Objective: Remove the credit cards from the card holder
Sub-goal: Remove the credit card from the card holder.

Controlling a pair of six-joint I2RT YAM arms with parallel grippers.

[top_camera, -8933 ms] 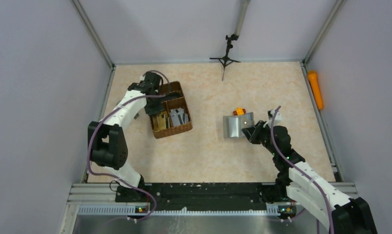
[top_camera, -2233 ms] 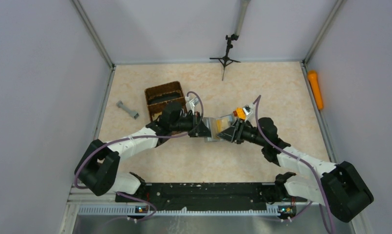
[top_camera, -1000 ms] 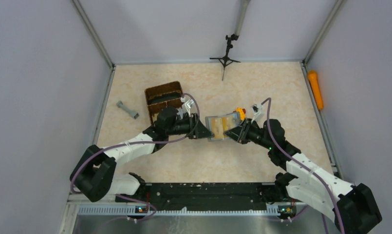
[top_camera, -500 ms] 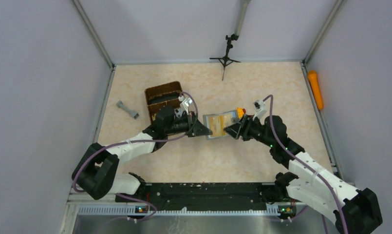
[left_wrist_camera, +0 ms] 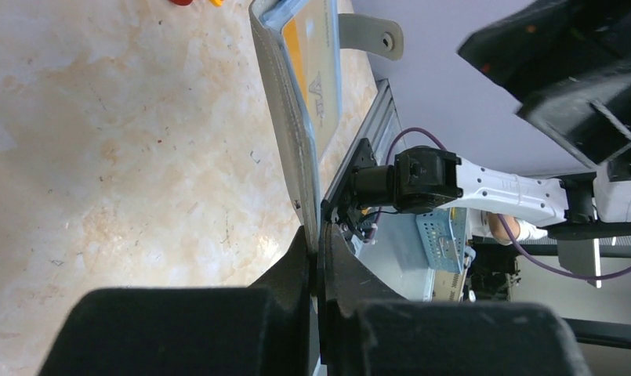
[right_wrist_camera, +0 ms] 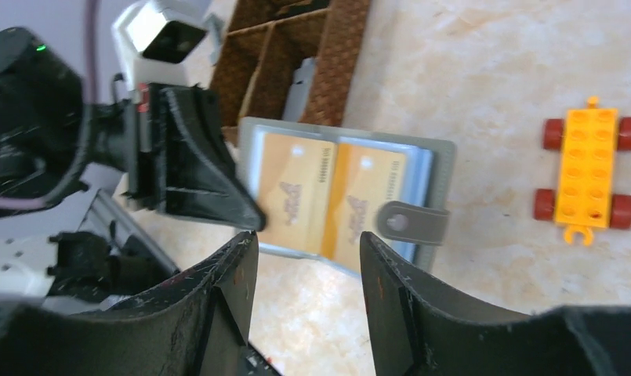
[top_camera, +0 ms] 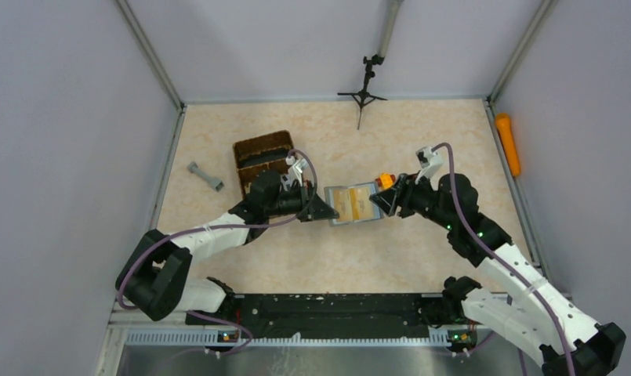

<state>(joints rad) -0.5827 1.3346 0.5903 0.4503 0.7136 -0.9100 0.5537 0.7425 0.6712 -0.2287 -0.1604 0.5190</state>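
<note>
The grey card holder [top_camera: 351, 221] hangs open above the table's middle, its tan pockets facing up. My left gripper [top_camera: 324, 213] is shut on its left edge; in the left wrist view [left_wrist_camera: 320, 239] the holder [left_wrist_camera: 292, 133] shows edge-on. In the right wrist view two pale yellow-tan credit cards [right_wrist_camera: 292, 192] sit in the pockets of the holder [right_wrist_camera: 444, 176], and its strap with a snap [right_wrist_camera: 410, 222] points left. My right gripper [top_camera: 377, 202] is open and empty at the holder's right edge, also in the right wrist view [right_wrist_camera: 306, 239], not touching it.
A brown wicker basket [top_camera: 263, 155] stands behind my left arm, with something grey inside [right_wrist_camera: 300, 82]. An orange toy brick with red wheels [right_wrist_camera: 585, 176] lies just right of the holder. A grey dumbbell-shaped piece [top_camera: 205, 176] lies far left, an orange cylinder [top_camera: 508, 145] at the right wall.
My right gripper has drawn back to the right and upward, off the holder. The left gripper still holds the holder's left edge, and the holder now lies open.
</note>
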